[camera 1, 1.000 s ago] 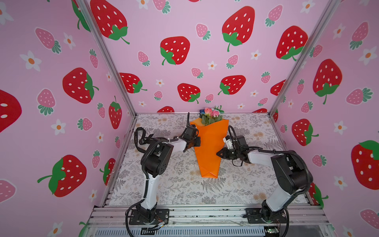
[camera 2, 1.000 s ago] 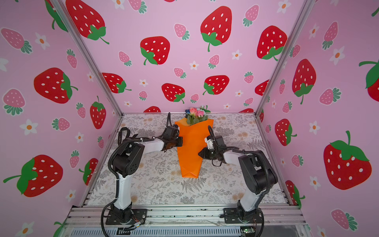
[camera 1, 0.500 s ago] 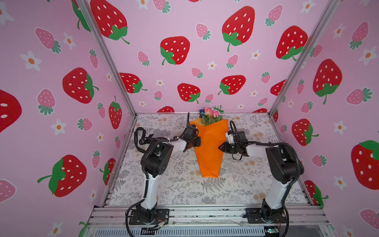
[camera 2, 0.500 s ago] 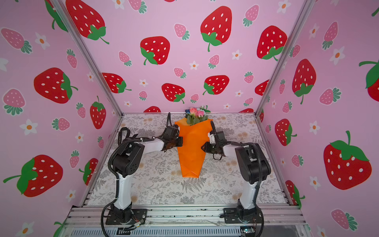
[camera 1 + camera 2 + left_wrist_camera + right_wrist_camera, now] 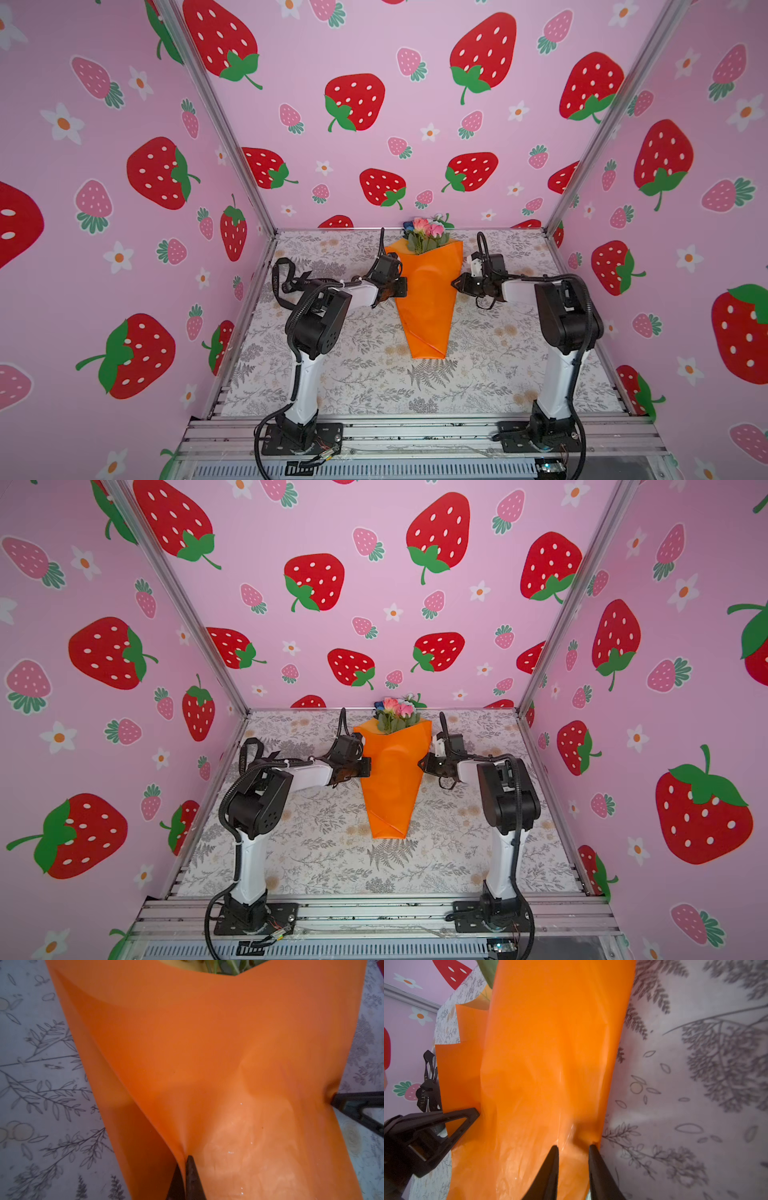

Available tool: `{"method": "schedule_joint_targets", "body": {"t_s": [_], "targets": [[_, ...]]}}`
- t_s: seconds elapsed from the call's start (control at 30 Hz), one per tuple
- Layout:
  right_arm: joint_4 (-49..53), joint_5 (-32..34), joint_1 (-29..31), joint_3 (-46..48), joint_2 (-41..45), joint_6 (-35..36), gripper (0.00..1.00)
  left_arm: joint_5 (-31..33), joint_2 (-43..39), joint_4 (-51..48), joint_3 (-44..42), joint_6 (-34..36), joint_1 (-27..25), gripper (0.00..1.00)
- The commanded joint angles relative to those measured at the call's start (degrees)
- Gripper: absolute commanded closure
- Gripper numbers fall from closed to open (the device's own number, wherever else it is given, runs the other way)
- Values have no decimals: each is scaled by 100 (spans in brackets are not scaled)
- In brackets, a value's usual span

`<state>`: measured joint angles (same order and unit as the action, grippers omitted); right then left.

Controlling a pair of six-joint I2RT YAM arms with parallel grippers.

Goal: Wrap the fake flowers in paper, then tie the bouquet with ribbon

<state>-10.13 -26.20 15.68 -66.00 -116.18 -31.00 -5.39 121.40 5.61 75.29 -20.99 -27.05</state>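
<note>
- Pink strawberry walls (image 5: 374, 104) box the stage in on three sides.
- Below them is the table (image 5: 365, 374), covered in a grey leaf-print cloth, with both arms reaching in from the near rail.
- Right in the middle lies the bouquet of fake flowers (image 5: 424, 299), flat on the cloth between the two arms.
- It is wrapped in a cone of orange paper (image 5: 390, 796). The narrow folded end points at the rail, and pink roses and green leaves poke out of the wide end by the back wall.
- The left gripper (image 5: 185, 1164) is at the paper's left edge, jaws pinched tight on a raised fold of the wrap (no gap shows in its wrist view).
- The right gripper (image 5: 573, 1147) is on the opposite edge. Its jaws stand a narrow gap apart with the tips against the paper's rim, one fingertip (image 5: 591, 1148) touching it, and nothing is clamped.
- The black ribbon (image 5: 275, 278) loops beside the left arm's elbow, apart from the bouquet, and its pale lettering is too small to read.
</note>
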Motion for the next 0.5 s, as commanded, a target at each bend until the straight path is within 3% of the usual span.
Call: {"method": "schedule_joint_targets", "body": {"t_s": [0.0,0.47], "targets": [[-7,-65,-122,-301,-48,97,71,-65,33,14,157,39,24,100],[-329,-298,-162,-946,-584,-376,76,-181,102,-67,326,-49,40,100]]}}
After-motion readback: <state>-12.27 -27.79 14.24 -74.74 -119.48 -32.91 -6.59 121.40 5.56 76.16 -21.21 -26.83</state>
